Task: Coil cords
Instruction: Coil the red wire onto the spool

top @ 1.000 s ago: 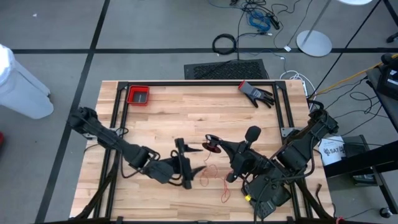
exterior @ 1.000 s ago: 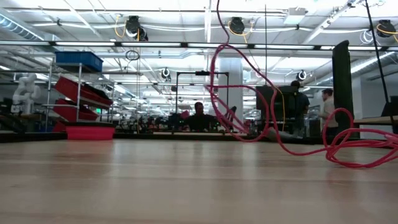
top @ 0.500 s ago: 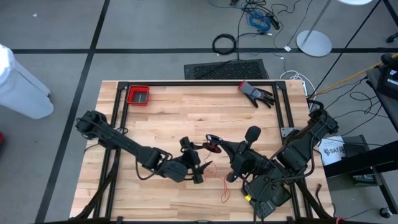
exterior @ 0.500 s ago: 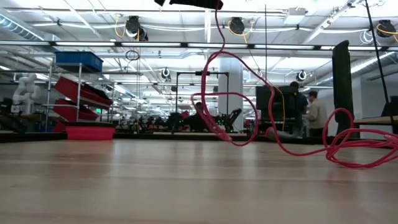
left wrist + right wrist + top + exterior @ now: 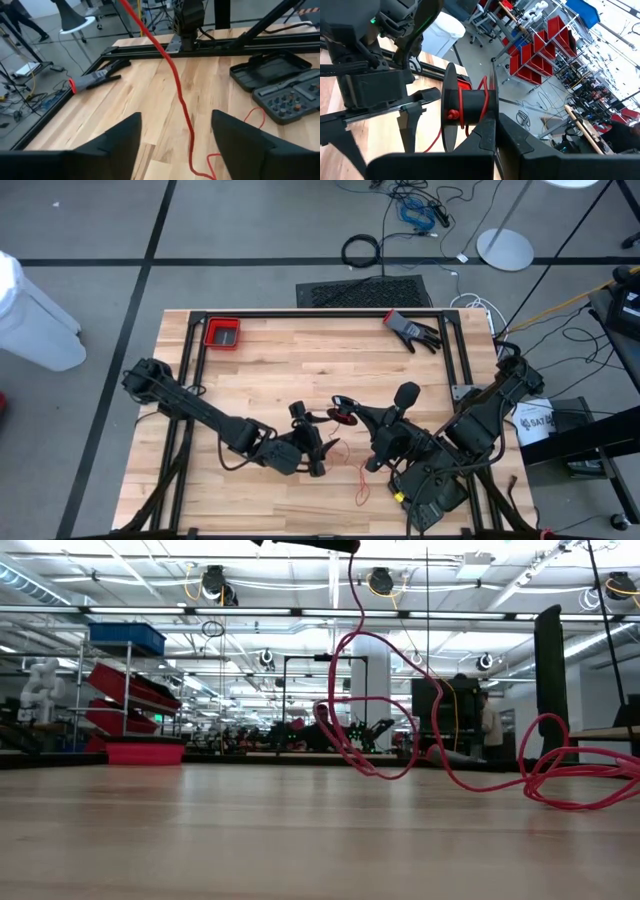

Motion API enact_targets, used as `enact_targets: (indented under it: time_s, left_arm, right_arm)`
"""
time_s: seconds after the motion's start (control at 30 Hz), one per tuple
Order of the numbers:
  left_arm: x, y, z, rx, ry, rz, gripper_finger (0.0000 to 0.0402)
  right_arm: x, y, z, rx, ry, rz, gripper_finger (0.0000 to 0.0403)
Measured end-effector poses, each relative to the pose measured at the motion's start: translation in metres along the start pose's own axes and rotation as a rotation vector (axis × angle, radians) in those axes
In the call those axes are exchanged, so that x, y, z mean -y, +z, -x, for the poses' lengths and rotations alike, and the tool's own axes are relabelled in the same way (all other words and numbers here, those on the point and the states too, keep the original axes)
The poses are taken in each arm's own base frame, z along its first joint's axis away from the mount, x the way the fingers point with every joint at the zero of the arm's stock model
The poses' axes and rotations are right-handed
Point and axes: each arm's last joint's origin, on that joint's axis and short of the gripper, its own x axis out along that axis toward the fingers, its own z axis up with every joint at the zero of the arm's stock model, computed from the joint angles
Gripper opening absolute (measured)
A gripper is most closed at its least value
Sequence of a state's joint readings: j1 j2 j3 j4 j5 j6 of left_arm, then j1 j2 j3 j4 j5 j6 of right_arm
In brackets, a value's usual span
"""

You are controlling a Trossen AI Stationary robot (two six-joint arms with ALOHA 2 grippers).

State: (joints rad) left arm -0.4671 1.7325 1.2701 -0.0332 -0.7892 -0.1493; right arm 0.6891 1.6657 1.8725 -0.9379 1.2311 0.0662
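On the wooden desk (image 5: pixel 280 360), inside its black frame, both arms reach toward the middle. The left arm stretches from the desk's left edge, its left claw (image 5: pixel 312 442) spread wide, the two fingers (image 5: pixel 112 142) standing apart with the red cord (image 5: pixel 175 80) running between them, not pinched. The right claw (image 5: pixel 352 417) sits just beside it, fingers pressed together on the rim of the small black spool (image 5: pixel 465 107), which carries a few red turns. From the spool the cord (image 5: pixel 345 460) trails loosely over the boards toward the near edge. A black tool case (image 5: pixel 430 490), a black glove (image 5: pixel 412 330) and a small red tray (image 5: pixel 222 333) lie well apart.
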Motion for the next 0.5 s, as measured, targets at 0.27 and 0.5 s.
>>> enact_targets:
  time_s: [0.27, 0.5]
  left_arm:
    - [0.0007, -0.0005, -0.0006, -0.010, -0.046, 0.001, 0.0169]
    - [0.0004, -0.0003, -0.0007, -0.009, -0.045, 0.001, 0.0132]
  right_arm:
    - [0.0000, 0.0000, 0.0000, 0.000, 0.001, 0.000, 0.0000]
    - [0.0000, 0.0001, 0.0000, 0.000, 0.001, -0.001, 0.0000]
